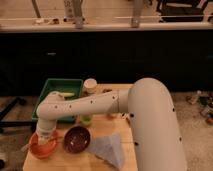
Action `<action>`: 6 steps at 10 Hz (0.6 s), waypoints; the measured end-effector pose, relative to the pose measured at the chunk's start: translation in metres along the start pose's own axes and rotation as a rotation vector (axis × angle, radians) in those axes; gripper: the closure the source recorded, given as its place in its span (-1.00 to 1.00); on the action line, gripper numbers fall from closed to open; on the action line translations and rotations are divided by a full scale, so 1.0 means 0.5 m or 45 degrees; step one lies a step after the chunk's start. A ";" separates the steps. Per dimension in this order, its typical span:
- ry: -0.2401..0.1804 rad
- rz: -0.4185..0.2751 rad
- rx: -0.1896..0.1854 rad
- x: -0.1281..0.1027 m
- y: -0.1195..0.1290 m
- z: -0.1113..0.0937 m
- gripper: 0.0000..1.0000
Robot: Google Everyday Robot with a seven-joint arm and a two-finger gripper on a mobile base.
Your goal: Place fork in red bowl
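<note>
Low, hand (45, 138) over red bowl (36, 150), fork (25, 147) jutting just beside it

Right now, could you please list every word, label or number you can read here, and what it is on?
None: no text can be read in this view.
The jar beside the green bin: any label is too blurred to read.
The red bowl, the dark bowl and the grey cloth: no markings show.
The gripper, low over the red bowl: no lettering shows.
</note>
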 end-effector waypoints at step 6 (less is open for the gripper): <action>0.002 -0.034 -0.044 -0.032 0.001 0.035 0.91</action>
